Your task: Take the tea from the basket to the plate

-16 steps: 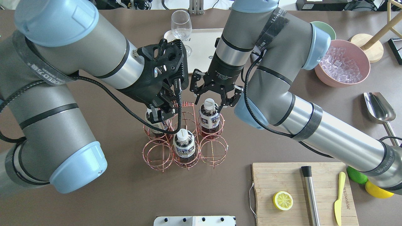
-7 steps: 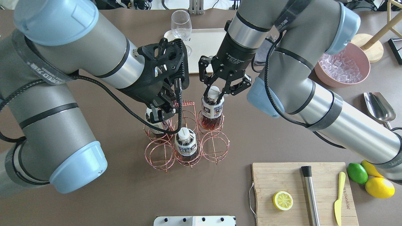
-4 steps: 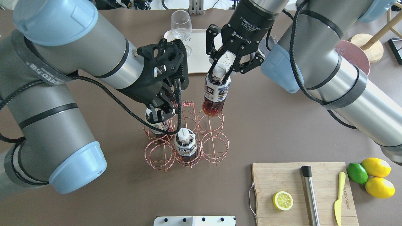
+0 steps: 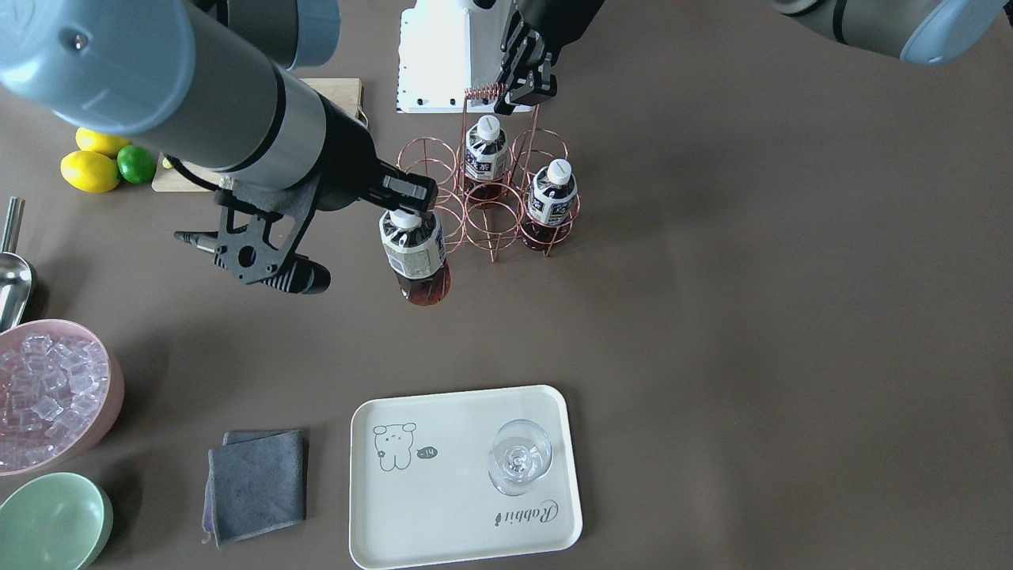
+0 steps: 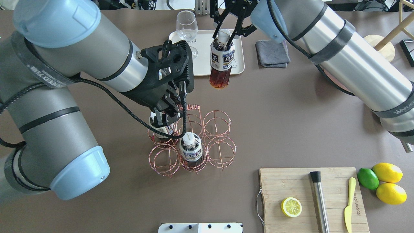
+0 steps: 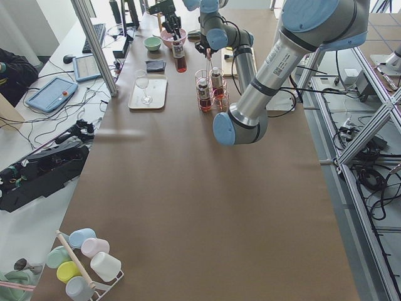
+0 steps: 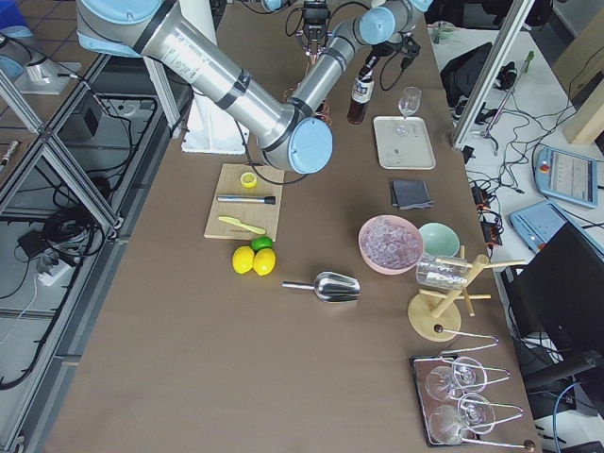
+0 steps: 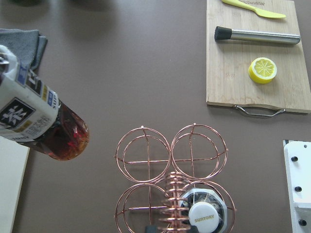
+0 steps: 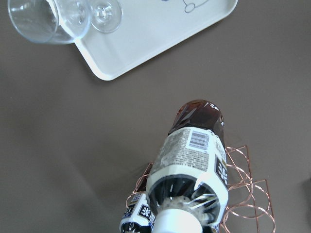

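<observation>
My right gripper (image 5: 223,34) is shut on the white cap of a tea bottle (image 5: 221,61) and holds it upright in the air between the copper wire basket (image 5: 220,152) and the cream plate (image 5: 202,48). In the front view the held tea bottle (image 4: 413,253) hangs clear of the basket, well short of the plate (image 4: 443,507). Two more tea bottles (image 4: 484,154) (image 4: 552,198) stand in basket rings. My left gripper (image 5: 165,119) is shut on the basket's coiled handle (image 4: 483,93). The right wrist view shows the bottle (image 9: 194,165) and the plate's corner (image 9: 160,34).
A wine glass (image 4: 518,457) stands on the plate. A grey cloth (image 5: 271,53) lies beside the plate. A pink bowl of ice (image 4: 47,396) and a green bowl (image 4: 51,522) are near it. A cutting board (image 5: 291,184) holds a lemon half, muddler and knife.
My right gripper closed on the bottle's cap, lifted it out of its basket ring and carried it toward the plate. The left arm and basket stayed still.
</observation>
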{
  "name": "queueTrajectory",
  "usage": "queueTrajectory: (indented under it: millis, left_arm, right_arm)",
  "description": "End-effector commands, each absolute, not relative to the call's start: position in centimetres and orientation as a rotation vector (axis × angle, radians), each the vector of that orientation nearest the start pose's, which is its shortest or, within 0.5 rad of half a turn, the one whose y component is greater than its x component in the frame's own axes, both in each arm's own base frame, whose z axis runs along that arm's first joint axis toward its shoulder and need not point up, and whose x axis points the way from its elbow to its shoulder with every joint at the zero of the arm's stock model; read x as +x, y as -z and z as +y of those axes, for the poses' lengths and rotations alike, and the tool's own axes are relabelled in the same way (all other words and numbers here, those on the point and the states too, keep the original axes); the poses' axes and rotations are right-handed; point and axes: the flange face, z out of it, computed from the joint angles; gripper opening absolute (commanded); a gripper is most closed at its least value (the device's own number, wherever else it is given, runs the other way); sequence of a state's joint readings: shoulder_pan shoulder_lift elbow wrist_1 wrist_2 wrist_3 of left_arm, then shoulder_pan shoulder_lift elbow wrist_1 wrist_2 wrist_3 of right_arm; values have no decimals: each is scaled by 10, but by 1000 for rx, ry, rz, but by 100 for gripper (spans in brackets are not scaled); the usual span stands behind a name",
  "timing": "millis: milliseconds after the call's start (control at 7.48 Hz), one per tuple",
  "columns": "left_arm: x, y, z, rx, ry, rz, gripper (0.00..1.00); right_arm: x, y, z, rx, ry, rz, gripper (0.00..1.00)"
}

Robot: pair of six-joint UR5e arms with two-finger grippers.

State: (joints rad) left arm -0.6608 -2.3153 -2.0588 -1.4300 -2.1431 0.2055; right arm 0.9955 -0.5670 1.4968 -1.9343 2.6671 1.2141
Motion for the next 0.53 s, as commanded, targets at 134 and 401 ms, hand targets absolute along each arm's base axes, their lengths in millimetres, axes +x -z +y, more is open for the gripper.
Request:
queueTrajectory:
  millis: [134, 401]
  left_arm:
    - [368, -50, -391, 904, -1278, 917, 0]
    - [351, -47, -392, 928, -1261, 909, 0]
  right_arm:
    - [-370, -124, -716, -470, -187, -1048, 0]
    - [-383, -158, -739, -450, -169, -1061, 0]
